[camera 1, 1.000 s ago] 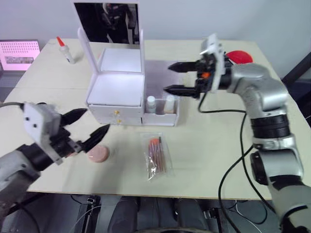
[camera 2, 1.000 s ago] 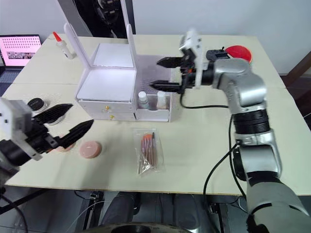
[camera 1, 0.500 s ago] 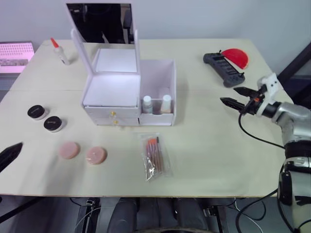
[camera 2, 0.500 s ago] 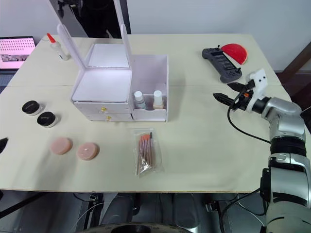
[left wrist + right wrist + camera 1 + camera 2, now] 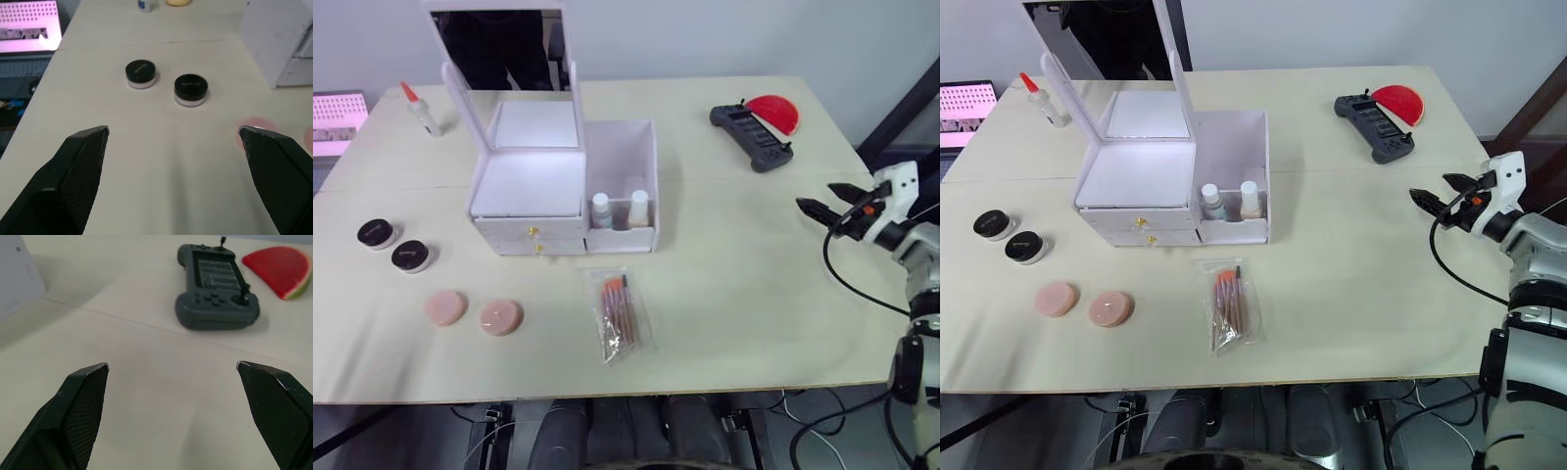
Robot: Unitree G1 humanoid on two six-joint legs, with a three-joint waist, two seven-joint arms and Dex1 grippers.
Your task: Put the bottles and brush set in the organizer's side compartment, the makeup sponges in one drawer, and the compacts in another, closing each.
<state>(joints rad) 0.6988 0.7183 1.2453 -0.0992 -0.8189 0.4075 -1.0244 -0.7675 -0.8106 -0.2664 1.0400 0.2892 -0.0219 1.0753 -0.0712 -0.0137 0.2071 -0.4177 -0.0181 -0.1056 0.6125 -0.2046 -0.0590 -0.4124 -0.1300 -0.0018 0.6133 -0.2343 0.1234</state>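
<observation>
The clear plastic packet of orange-tipped makeup brushes (image 5: 625, 315) lies flat on the cream table (image 5: 754, 294), just in front of the white plastic organizer with an upright mirror lid (image 5: 538, 191). Its long axis runs from the organizer toward the table's near edge, slightly slanted, with the bristle tips pointing at the organizer. The packet is glossy and crinkled, so the number of brushes is hard to count.

Two small white bottles (image 5: 617, 211) stand upright side by side at the front of the organizer's open side compartment; their lower halves are hidden by its front wall. Both drawers with small gold knobs (image 5: 534, 241) look shut, though the seam is too fine to be sure.

Two round, matte pink makeup sponges (image 5: 470, 313) lie flat near the table's front left. Beyond them sit two round compacts with black lids (image 5: 166, 82), close together but apart.

The right gripper (image 5: 827, 199) hovers over the table's right edge, its two black pointed fingers spread with nothing between them. The left gripper (image 5: 178, 161) hangs above the table near the compacts, its textured black fingers (image 5: 80, 156) wide apart and empty; a pale pink sponge is half hidden behind one fingertip.

A dark grey handheld game controller (image 5: 215, 286) and a red watermelon-slice shape (image 5: 279, 264) rest at the far right.
</observation>
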